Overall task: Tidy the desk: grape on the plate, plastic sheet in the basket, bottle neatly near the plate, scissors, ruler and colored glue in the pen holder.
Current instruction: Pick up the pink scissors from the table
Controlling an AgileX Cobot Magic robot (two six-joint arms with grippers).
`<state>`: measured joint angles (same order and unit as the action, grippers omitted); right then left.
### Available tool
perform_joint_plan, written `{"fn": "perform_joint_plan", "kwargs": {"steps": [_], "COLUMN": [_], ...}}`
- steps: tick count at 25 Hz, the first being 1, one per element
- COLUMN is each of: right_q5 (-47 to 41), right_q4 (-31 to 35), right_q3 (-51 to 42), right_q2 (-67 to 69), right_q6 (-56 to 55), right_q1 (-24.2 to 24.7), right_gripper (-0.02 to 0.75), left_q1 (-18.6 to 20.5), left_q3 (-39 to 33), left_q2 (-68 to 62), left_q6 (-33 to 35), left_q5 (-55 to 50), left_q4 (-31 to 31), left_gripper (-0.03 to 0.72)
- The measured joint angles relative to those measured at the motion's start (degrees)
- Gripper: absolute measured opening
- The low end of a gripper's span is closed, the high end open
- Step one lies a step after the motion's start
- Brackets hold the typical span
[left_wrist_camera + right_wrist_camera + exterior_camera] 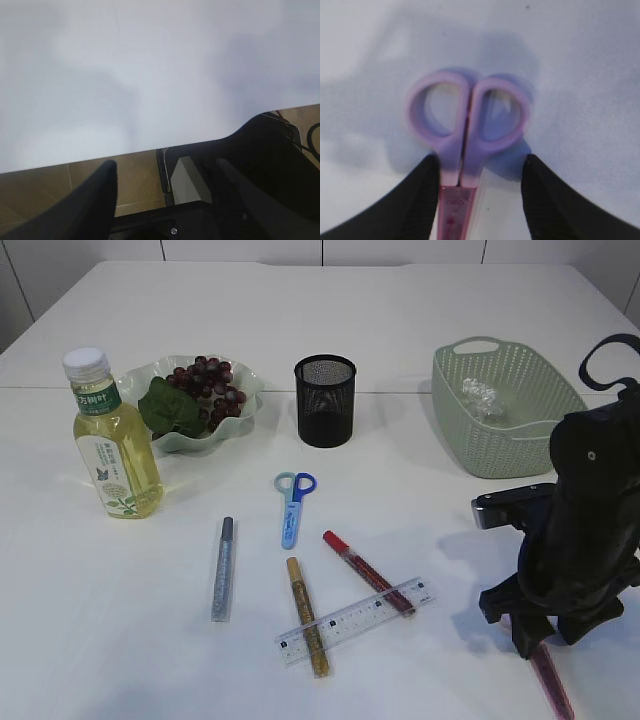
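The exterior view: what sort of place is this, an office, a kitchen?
Probably a robot test bench staged as a desk, not a real office. A bare white table holds neatly spread props: glue pens, a mesh pen holder, a plate of grapes, with a black robot arm over it.

We are viewing the table (420,300) obliquely from the front; the right wrist camera is looking closely down at purple scissors (466,130), the left at the table edge.

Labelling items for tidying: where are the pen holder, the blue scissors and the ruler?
pen holder (324,405), exterior view, mesh wall.
blue scissors (291,515), exterior view, sheath below handles.
ruler (352,620), exterior view, mid-strip.
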<state>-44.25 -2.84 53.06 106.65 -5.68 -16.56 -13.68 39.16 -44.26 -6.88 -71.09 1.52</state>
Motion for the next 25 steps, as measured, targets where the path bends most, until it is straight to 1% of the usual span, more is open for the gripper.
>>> {"fn": "perform_joint_plan", "kwargs": {"steps": [11,25], "right_q5": [-2.0,-2.9], "right_q4": [1.4,1.8], "right_q3": [0.5,0.9], "right_q2": [0.9,1.5], "right_q6": [-3.8,-4.2], "right_q1": [0.0,0.0], "right_gripper": [0.425,0.423], "left_q1": [0.0,0.0], "left_q3": [0.0,0.0], "left_q2": [0.0,0.0], "left_q6": [0.0,0.0], "left_q5": [0.0,0.0], "left_q4": [-1.5,-2.1], "left_gripper": [0.435,0.435]}}
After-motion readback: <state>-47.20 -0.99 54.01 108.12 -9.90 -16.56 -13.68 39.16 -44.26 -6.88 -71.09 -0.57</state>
